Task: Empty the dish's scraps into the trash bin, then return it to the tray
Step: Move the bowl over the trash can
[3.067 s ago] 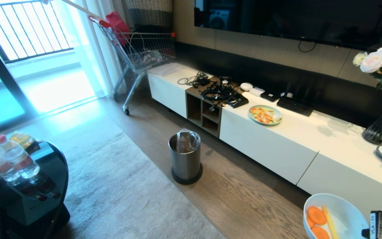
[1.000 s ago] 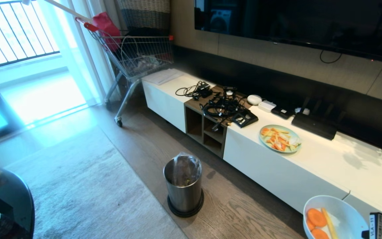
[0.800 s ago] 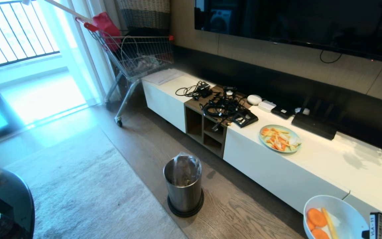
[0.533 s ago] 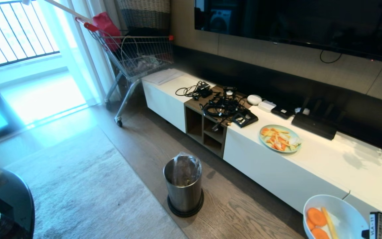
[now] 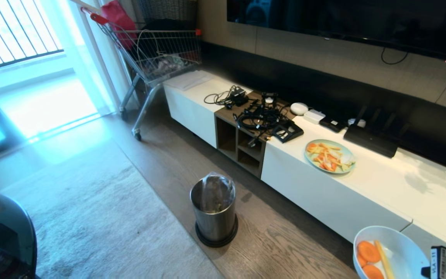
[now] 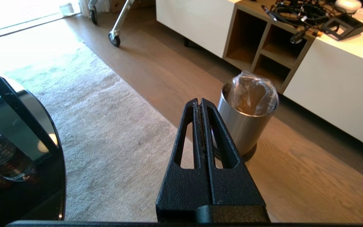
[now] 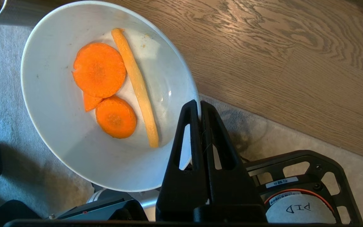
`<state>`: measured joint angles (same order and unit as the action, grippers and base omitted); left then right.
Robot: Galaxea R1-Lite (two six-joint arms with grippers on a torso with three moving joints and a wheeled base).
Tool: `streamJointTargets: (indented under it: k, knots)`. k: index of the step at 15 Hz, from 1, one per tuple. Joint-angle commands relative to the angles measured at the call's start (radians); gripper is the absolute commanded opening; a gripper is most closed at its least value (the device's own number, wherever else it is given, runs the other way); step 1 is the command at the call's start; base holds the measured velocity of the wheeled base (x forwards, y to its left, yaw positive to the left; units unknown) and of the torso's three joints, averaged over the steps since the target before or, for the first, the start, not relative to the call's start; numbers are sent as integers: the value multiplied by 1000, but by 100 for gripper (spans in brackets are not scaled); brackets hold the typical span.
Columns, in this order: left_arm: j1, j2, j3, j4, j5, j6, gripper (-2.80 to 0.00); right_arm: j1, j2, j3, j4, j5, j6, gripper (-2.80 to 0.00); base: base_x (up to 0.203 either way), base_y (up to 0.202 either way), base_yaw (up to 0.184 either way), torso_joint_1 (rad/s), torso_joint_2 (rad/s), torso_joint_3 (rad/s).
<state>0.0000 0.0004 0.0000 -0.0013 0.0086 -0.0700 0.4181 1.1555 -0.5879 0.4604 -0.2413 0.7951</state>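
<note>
- At lower right: right gripper (image 7: 199, 108) clamped on bowl (image 7: 74, 151) rim, scraps (image 7: 99, 71) inside.
- Whole view tipped downward since a second ago; bin (image 5: 213, 209) barely nearer, dumping pending.
- Left gripper (image 6: 202, 105) pressed shut, empty.

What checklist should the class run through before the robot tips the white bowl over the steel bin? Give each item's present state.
1. Grip: right gripper is shut on the dish rim: ok.
2. Load: the scraps, carrot slices and a pale stick, lie inside the dish, none spilled: ok.
3. Position: the dish hangs at the lower right of the head view, well off to the side of the trash bin, not above it: not ok.
4. Bin mouth: open, upright, with a clear liner: ok.
5. Left gripper: shut, empty, pointing towards the bin but apart from it: ok.
6. Return spot: the tray is not in view: cannot tell.
</note>
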Motion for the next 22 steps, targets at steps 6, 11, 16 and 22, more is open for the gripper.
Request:
streamJointTargets:
  k: [6, 11, 16, 22]
  knots:
    - [0, 0, 0, 0, 1, -1, -280, 21, 14, -41, -14, -1, -46, -280, 0, 0, 0, 1, 4, -197]
    - [0, 0, 0, 0, 1, -1, -280, 22, 21, -41, -28, -1, -47, -280, 0, 0, 0, 5, 1, -196]
    - [0, 0, 0, 0, 1, -1, -280, 22, 21, -40, -28, -1, -47, -280, 0, 0, 0, 0, 3, -198]
    - [0, 0, 0, 0, 1, -1, -280, 21, 23, -41, -29, -2, -48, -280, 0, 0, 0, 2, 2, -197]
